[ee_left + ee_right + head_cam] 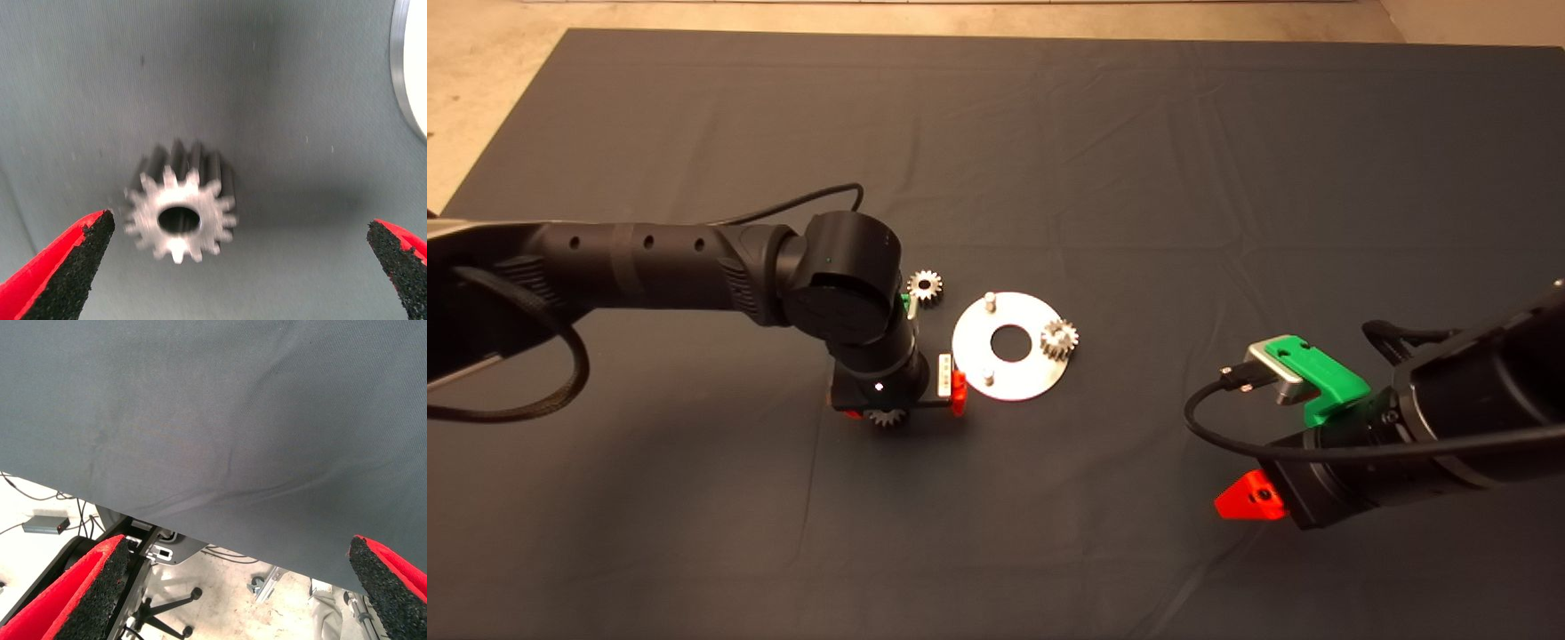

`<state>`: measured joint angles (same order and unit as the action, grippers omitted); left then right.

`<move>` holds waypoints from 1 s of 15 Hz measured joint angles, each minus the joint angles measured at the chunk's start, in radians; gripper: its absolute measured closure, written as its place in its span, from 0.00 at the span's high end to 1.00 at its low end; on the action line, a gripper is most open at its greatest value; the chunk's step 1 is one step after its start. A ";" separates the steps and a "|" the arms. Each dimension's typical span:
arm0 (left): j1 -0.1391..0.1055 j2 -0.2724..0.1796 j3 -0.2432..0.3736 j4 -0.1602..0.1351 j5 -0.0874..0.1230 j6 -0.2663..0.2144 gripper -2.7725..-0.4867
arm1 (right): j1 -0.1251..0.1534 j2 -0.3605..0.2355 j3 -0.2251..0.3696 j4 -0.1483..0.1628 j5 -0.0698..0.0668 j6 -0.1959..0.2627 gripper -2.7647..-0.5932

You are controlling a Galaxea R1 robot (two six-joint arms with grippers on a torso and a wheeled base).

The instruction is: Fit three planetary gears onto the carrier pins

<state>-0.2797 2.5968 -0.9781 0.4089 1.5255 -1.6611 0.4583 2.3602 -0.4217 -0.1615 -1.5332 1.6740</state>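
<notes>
Your left tool (240, 267) hangs spread wide over a loose gear (180, 213) lying on the mat (1049, 133), untouched; your head view half hides it. Beside it, the disc (1009, 347) carries one gear (1059, 339), two pins bare. Another gear (925, 286) lies nearby. Your right tool (240, 587) waits spread apart at the worktop's edge.

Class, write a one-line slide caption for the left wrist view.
Left gripper open above a loose planetary gear lying on the dark mat, the carrier disc's edge just beside.
</notes>
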 joint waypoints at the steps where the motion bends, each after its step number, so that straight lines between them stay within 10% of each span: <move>1: 0.000 0.000 -0.002 0.001 0.000 0.003 1.00 | 0.000 0.000 0.000 0.000 0.000 0.000 0.86; 15: 0.006 -0.034 -0.015 0.003 0.000 0.022 1.00 | 0.000 0.000 0.010 0.005 0.000 0.001 0.86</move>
<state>-0.2732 2.5626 -0.9934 0.4121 1.5255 -1.6389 0.4583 2.3602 -0.4121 -0.1562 -1.5336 1.6747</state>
